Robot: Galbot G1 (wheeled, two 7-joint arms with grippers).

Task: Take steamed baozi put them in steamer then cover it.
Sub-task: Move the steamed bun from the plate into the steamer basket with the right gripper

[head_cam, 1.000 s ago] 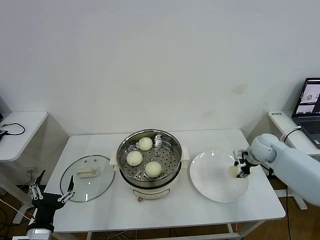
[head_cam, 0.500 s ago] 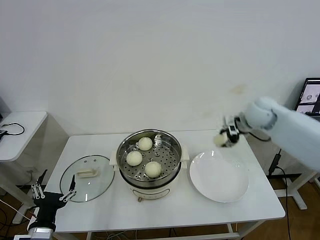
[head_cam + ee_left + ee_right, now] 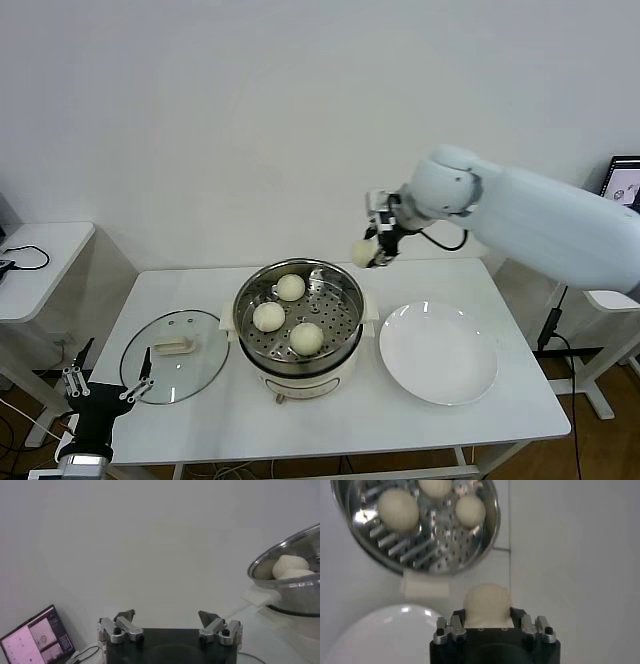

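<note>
My right gripper (image 3: 372, 250) is shut on a cream-white baozi (image 3: 362, 252) and holds it in the air above the table, just behind the right rim of the steamer (image 3: 298, 318). In the right wrist view the held baozi (image 3: 487, 603) sits between the jaws. Three baozi lie on the steamer's perforated tray: one at the back (image 3: 290, 287), one at the left (image 3: 268, 316), one at the front (image 3: 307, 338). The glass cover (image 3: 175, 355) with its cream bar handle lies flat on the table left of the steamer. My left gripper (image 3: 103, 390) is open and parked low beside the table's front left corner.
A white plate (image 3: 438, 352) lies bare on the table right of the steamer. A small white side table (image 3: 40, 265) stands at far left. A laptop (image 3: 623, 180) shows at the far right edge. The wall stands close behind the table.
My right gripper lifted the baozi off the white plate and carried it up and left, to just behind the steamer's right rim. The left arm has not moved.
</note>
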